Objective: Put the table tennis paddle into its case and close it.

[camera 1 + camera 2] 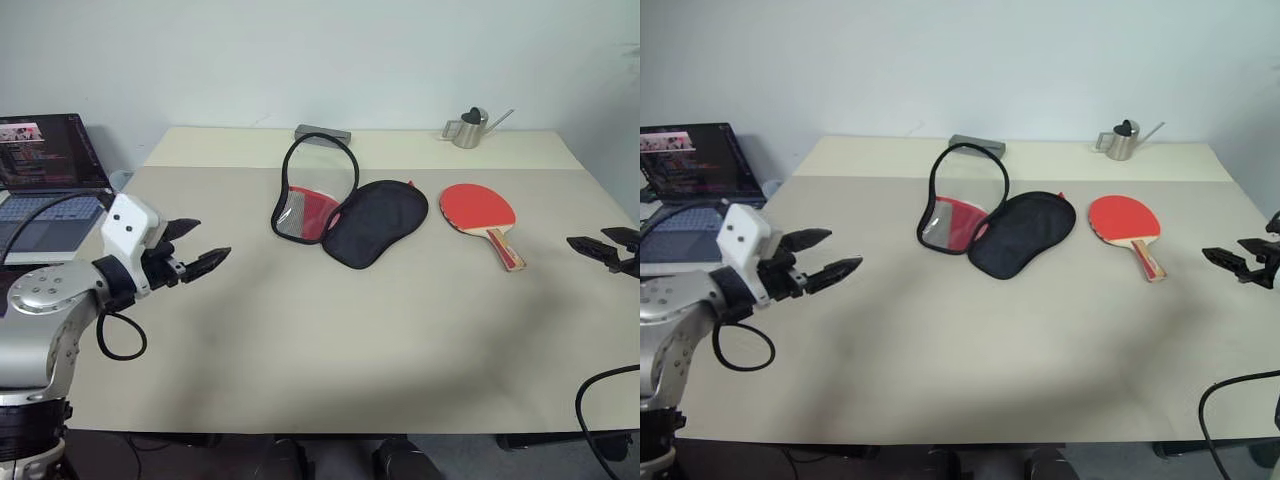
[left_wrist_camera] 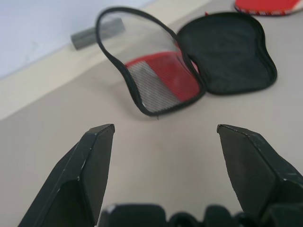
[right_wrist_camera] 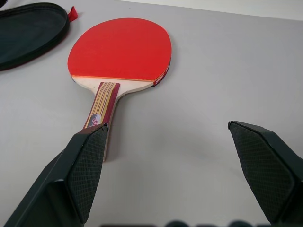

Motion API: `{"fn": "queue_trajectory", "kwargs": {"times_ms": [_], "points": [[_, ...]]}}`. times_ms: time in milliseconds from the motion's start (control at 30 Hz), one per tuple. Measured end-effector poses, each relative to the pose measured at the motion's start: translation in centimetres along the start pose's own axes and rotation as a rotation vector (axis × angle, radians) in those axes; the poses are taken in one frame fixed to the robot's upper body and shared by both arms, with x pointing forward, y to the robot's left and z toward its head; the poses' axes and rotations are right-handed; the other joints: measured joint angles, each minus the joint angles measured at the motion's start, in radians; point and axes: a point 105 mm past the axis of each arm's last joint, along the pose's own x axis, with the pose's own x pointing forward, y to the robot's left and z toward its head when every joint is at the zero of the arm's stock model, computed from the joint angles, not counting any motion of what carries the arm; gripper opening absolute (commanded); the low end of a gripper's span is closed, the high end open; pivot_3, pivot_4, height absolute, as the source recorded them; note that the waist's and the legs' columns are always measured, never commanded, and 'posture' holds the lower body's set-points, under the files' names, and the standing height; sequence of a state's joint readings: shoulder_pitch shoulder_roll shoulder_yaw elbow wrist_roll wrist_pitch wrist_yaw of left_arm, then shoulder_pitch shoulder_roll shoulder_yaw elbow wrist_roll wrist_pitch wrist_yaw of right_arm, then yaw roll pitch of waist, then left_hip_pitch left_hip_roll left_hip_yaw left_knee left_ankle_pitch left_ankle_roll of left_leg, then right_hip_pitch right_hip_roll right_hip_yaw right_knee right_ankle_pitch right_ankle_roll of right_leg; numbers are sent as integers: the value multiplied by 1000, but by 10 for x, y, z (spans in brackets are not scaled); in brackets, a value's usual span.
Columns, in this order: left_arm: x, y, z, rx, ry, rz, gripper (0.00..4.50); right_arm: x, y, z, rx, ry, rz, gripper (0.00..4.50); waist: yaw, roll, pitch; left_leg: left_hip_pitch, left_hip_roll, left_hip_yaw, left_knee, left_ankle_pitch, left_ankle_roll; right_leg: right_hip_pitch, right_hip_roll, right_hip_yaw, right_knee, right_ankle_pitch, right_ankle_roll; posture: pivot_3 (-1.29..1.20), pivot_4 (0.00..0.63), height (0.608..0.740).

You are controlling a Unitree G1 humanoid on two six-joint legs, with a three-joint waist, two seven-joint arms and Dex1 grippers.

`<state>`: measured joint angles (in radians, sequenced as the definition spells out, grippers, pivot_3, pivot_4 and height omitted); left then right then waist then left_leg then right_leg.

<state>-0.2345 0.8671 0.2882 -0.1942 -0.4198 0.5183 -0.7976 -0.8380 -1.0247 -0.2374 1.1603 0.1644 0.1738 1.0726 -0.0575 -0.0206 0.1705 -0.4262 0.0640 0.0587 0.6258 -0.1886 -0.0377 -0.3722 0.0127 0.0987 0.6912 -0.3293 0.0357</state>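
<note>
Your table is mostly bare, which leaves both arms room to work. At its middle the case lies unzipped and folded open, the black half flat and the red mesh half propped up beside it, so the mouth looks ready to receive. The table tennis paddle lies flat, red face up, just right of the case and apart from it, handle toward your right gripper. That gripper hovers near the handle, fingers spread wide, holding nothing. Your left gripper, also spread and empty, faces the case from well away, probably to steady it.
</note>
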Motion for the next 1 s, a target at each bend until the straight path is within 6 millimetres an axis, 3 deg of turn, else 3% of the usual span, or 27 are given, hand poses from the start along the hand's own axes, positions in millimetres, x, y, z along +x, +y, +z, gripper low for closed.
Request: {"fn": "queue_trajectory", "kwargs": {"times_ms": [167,367,767,1000], "points": [[9,6,-6,-9,-9,11,3797,-11,-9,7,-39,26,-36,4452,0,0,0,0,0,0,0,0,0,0,0,0,0,0,0,0,150,740],[19,0,3,-39,-85,-29,3797,-12,-4,19,-51,-1,2,4452,-1,0,0,0,0,0,0,0,0,0,0,0,0,0,0,0,150,740],[3,21,5,-30,-90,34,3797,4,23,31,-54,-69,122,4452,0,0,0,0,0,-1,0,0,0,0,0,-1,1,0,0,0,150,740],[4,22,4,-35,-87,50,3797,14,36,38,-45,-111,158,4452,-1,0,0,0,1,0,0,0,0,0,0,0,1,0,0,0,150,740]]}}
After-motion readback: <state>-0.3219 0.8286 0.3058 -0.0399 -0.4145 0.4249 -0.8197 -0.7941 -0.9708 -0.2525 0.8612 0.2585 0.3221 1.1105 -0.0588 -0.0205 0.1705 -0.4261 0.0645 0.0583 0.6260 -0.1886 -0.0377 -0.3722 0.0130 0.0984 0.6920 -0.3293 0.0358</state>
